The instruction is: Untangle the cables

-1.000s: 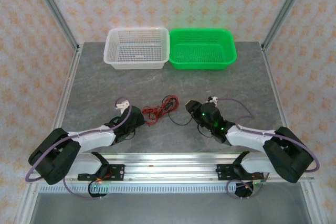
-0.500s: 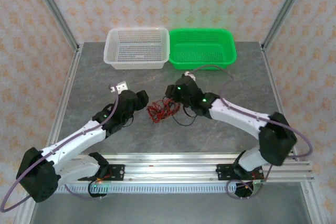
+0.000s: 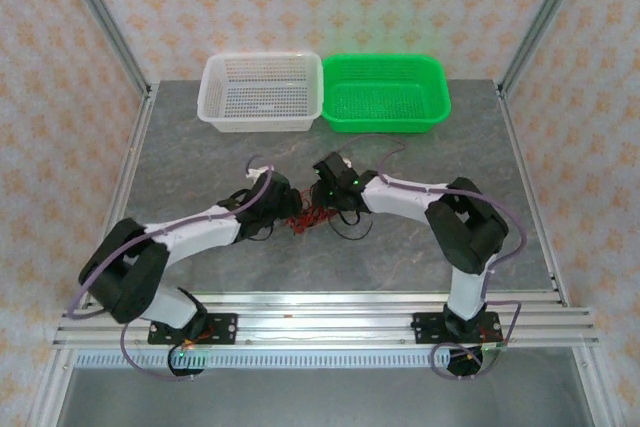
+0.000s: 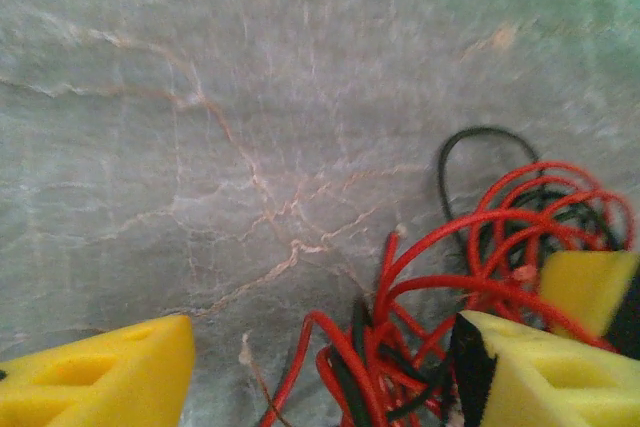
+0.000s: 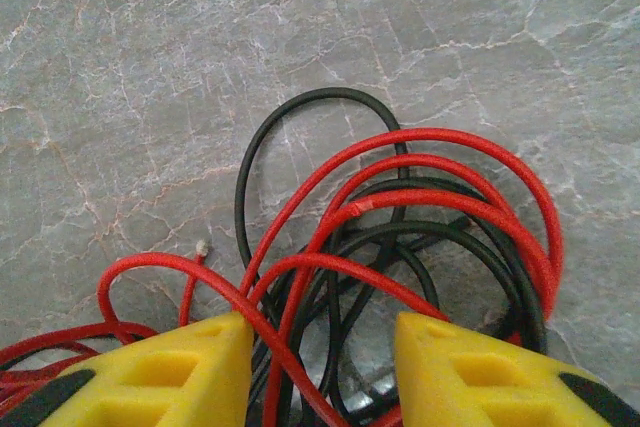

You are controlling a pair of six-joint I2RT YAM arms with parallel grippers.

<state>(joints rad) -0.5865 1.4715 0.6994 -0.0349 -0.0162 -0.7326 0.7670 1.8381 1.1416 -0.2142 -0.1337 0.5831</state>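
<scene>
So we're already partway into this one. The cables [image 5: 360, 207] are one knotted clump of red and black strands lying on the table [image 3: 430, 147], and both arms are nosed into it from opposite sides. The left pincer [image 4: 320, 377] is spread wide: its yellow fingers [image 4: 100, 372] sit far apart with nothing clamped. The clump lies in the gap, crowded against its right-hand finger and fanning out ahead of it. The right pincer [image 5: 320, 367] is parted roughly halfway. Several red and black loops run through the gap between its fingers and arch out in front, but the pads aren't pinching them, so we'd call it empty-handed too. In the left wrist view there's what looks like a yellow finger of the right pincer just beyond the left one's right-hand finger, so the two sit very close across the bundle. Progress-wise, nothing is pulled free yet as far as we can tell — reds and blacks cross each other everywhere and no strand lies apart. The white basket [image 3: 262, 59] and green basket [image 3: 385, 59] sit well beyond both pincers and look empty. Our guess is more of the job — grab, tease apart, separate — is ahead of us.
</scene>
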